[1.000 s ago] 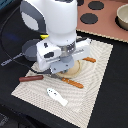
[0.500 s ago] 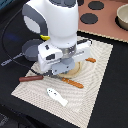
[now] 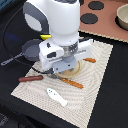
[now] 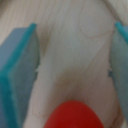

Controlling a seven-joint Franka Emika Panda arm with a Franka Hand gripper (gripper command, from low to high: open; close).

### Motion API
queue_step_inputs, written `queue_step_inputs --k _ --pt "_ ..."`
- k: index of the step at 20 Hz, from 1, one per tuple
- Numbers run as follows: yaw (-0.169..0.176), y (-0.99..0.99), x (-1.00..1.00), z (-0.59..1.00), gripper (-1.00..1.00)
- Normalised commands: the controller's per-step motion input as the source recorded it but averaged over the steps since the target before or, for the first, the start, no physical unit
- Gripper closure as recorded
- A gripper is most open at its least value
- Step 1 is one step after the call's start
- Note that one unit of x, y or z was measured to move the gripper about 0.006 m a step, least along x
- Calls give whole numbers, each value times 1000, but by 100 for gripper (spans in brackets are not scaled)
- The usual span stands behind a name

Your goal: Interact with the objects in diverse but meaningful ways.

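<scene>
My gripper (image 3: pixel 64 74) hangs low over a round wooden plate (image 3: pixel 80 67) on the woven mat. In the wrist view the gripper (image 4: pixel 75 65) is open. Its blue pads (image 4: pixel 20 75) stand wide apart, with bare wood between them. The red tomato (image 4: pixel 75 116) lies on the wood at the edge of that view, touching neither pad; in the exterior view the arm hides it. A grey frying pan (image 3: pixel 30 50) sits at the exterior view's left, with a yellow banana (image 3: pixel 46 36) behind it. The brown-handled utensil (image 3: pixel 30 78) and the white fish (image 3: pixel 56 96) lie nearer the front.
Two orange pieces (image 3: pixel 75 83) (image 3: pixel 89 60) lie on the mat (image 3: pixel 95 85) beside the plate. A pink board with dark discs (image 3: pixel 92 12) and a bowl (image 3: pixel 122 17) stand at the back right. A black cable (image 3: pixel 10 40) loops at the left.
The arm has drifted very slightly over the plate; the gripper has opened and no object has moved.
</scene>
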Motion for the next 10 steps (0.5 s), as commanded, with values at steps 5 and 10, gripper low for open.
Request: queue_step_inputs --k 5,10 --pt "0 0 103 542 -100" --pt "27 117 -57 207 -100"
